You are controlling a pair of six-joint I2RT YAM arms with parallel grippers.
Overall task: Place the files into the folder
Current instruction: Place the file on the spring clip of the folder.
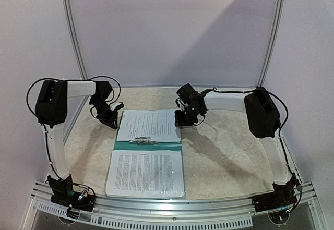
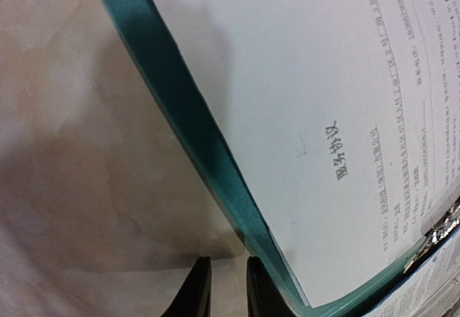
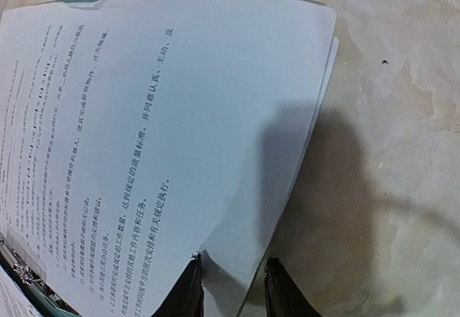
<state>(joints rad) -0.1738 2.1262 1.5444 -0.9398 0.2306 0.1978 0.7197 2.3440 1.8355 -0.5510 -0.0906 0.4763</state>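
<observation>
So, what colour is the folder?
Teal green; the folder shows best in the left wrist view.

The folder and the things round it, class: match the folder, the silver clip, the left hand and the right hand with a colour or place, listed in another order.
Things:
1. folder
2. silver clip
3. left hand
4. right hand

Colour or place:
A. one finger on each side of the right edge of the files
B. teal-green
C. at the fold between the two open halves
D. beside the folder's far left edge

Pairs: 1-B, 2-C, 3-D, 4-A
</observation>
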